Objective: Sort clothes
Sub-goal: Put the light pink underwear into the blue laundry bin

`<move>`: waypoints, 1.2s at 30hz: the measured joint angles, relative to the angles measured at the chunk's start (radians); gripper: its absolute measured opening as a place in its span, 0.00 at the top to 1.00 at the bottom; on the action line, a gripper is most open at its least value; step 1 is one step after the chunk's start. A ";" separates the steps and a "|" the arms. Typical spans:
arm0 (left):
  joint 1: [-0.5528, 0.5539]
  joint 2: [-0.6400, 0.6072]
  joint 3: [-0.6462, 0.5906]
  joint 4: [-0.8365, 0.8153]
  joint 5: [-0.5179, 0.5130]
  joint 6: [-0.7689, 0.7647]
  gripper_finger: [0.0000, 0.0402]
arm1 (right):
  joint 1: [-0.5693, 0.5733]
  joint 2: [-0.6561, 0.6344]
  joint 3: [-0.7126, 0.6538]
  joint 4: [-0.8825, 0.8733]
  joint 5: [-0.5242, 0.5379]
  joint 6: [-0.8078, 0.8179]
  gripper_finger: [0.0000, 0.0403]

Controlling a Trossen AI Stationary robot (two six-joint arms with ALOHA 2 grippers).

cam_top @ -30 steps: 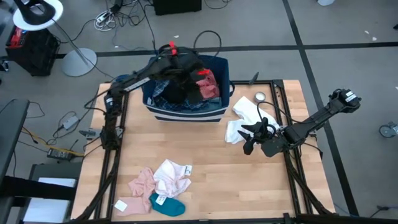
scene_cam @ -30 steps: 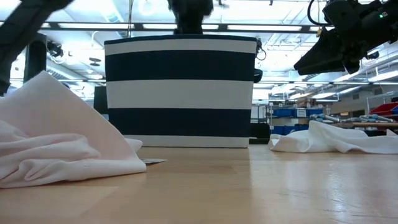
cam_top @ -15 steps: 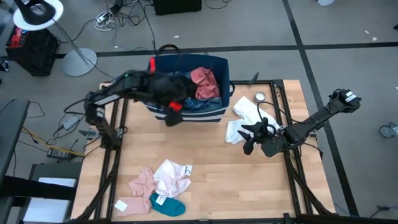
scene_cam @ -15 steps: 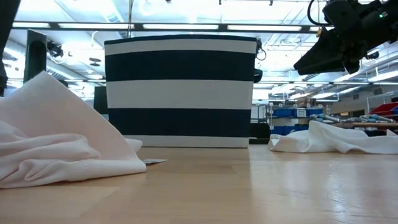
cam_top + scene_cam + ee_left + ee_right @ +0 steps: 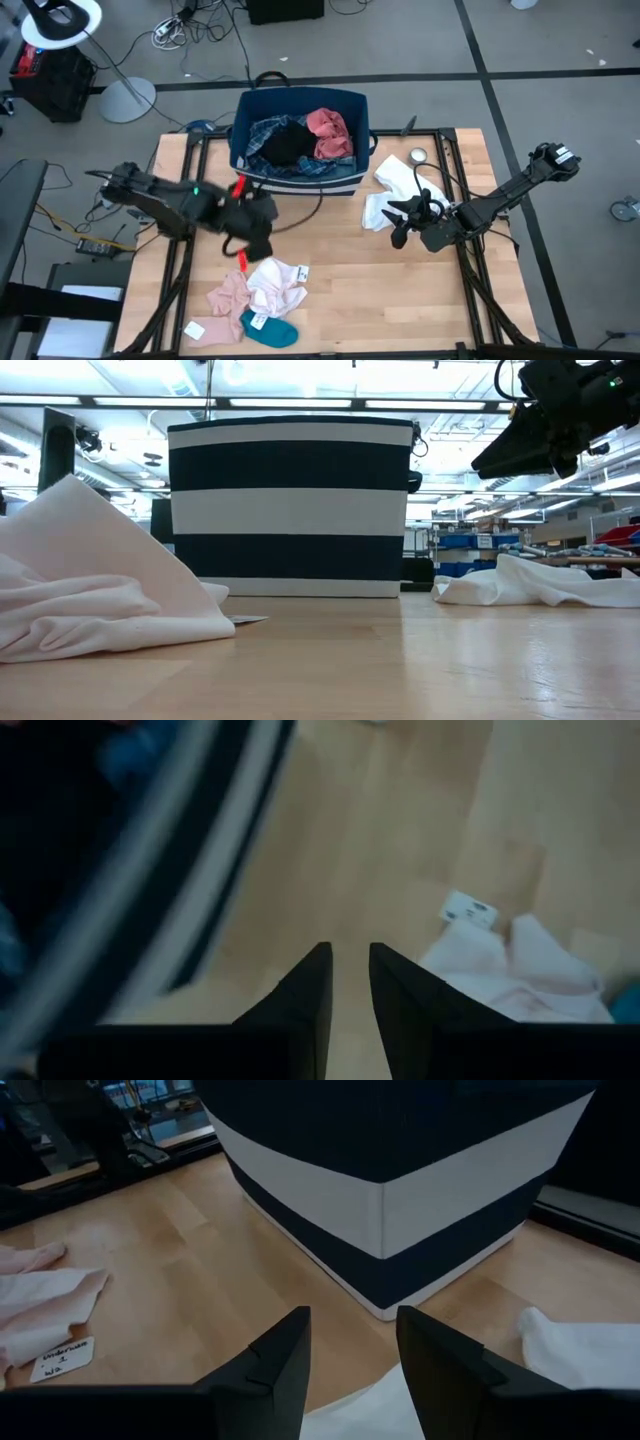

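the striped bin (image 5: 300, 180) is taken as the landmark; it is seen at the far edge of the wooden table (image 5: 350, 290). inside the bin a coral-red piece (image 5: 328, 133), a dark garment (image 5: 288, 143) and blue plaid cloth (image 5: 268, 132) are piled.

the left gripper (image 5: 250, 240) is held high over the table, in front of the bin's left corner and between the bin and the heap of clothes nearer the front edge. its fingers (image 5: 310, 995) are seen with a narrow gap between them, and nothing is gripped. bare wood is seen past the fingers.

the front heap is made up of a pale pink piece (image 5: 228, 293), a white piece (image 5: 275, 285) with a label, and a teal sock (image 5: 268, 329), all touching one another and well apart from the bin.

the right gripper (image 5: 402, 222) is held to the right of the bin, just above a white garment (image 5: 395, 190) spread on the table. its fingers (image 5: 280, 1355) are parted and nothing is held. a small round tin (image 5: 417, 156) is seen beside the bin's right corner, next to that white garment.
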 joint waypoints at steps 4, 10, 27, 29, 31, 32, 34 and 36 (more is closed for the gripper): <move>-0.083 -0.051 -0.198 0.140 0.022 -0.122 0.81 | 0.000 0.000 0.000 0.011 0.000 -0.001 0.63; -0.156 -0.071 -0.430 0.350 0.077 -0.225 0.81 | -0.002 0.000 0.000 0.019 0.000 -0.002 0.63; -0.186 -0.069 -0.837 0.796 0.193 -0.356 0.81 | -0.002 0.000 0.000 0.032 -0.006 -0.004 0.63; -0.186 -0.069 -0.881 0.868 0.194 -0.357 0.81 | -0.002 0.000 0.000 0.032 -0.006 -0.004 0.63; -0.186 -0.069 -0.925 0.942 0.194 -0.358 0.81 | -0.002 0.000 0.000 0.033 -0.006 -0.004 0.63; -0.186 -0.069 -0.948 0.977 0.194 -0.358 0.81 | -0.002 0.000 0.000 0.033 -0.007 -0.005 0.63; -0.186 -0.069 -0.992 1.035 0.194 -0.358 0.81 | -0.002 0.000 0.000 0.033 -0.007 -0.006 0.63; -0.185 -0.069 -1.033 1.066 0.193 -0.378 0.81 | -0.002 0.000 0.000 0.033 -0.007 -0.006 0.63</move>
